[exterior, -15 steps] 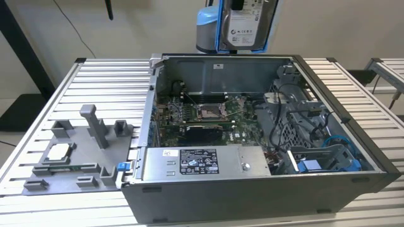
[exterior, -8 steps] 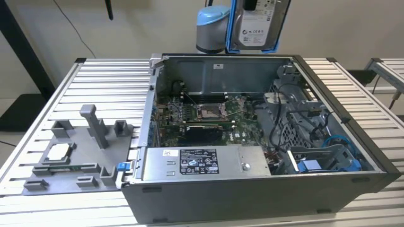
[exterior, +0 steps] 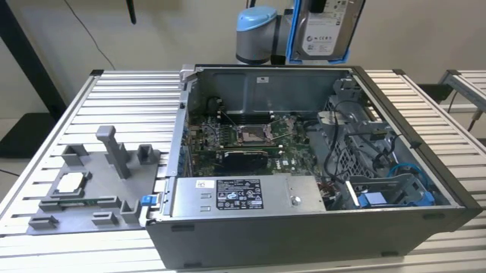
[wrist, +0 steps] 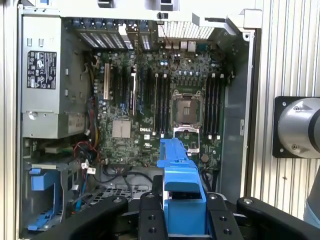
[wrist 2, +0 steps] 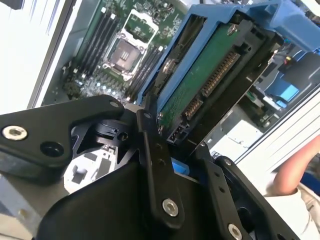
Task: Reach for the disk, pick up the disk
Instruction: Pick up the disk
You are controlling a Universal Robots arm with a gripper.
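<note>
Above the open computer case (exterior: 304,239), gripper (wrist: 182,216) is closed on the disk (exterior: 324,31) across its blue bracket (wrist: 179,165) sides, disk held on edge well clear of motherboard (exterior: 251,136) and blue bay (exterior: 395,196), so the pick looks done.

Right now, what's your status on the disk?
Holding: claw shut on disk. Disk high above the open computer case. A person's arm near the table.

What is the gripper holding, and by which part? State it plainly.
The disk, high above the computer case; the gripper is shut on its blue bracket, at the end nearest the wrist.
</note>
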